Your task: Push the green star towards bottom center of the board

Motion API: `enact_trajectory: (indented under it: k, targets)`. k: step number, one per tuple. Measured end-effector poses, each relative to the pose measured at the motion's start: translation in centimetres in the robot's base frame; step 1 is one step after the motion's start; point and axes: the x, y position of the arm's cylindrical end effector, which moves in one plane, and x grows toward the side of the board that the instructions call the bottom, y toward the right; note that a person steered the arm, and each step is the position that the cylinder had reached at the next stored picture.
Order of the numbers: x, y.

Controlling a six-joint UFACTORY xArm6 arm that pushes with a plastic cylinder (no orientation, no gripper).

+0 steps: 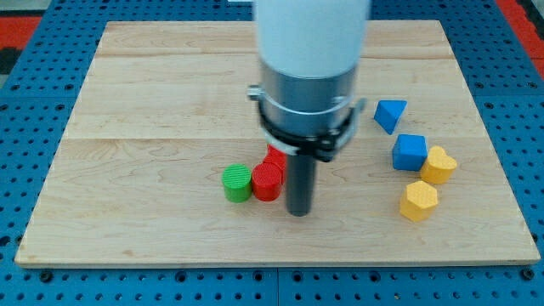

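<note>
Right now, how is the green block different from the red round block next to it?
The green cylinder sits further to the view's left; the red cylinder sits between it and my tip. The green cylinder stands fully in the open, while the red cylinder has another red block close behind it, partly hidden by the arm. Both are short, ribbed, upright cylinders of about the same size, side by side on the wooden board.

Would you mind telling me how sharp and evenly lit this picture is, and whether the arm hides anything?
In the camera view: light is soft and even on the pale wooden board, without glare; the white and grey arm body looks slightly soft; it covers part of a second red block behind the red cylinder; my tip casts little shadow; no green star is discernible, only a green cylinder.
</note>
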Motion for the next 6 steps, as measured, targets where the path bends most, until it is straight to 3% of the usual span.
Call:
enact_trajectory:
  k: [3, 5, 6]
  targets:
    - [-7.2, 3.1]
    - [-12.8, 0.9]
    - [-13.5, -4.2]
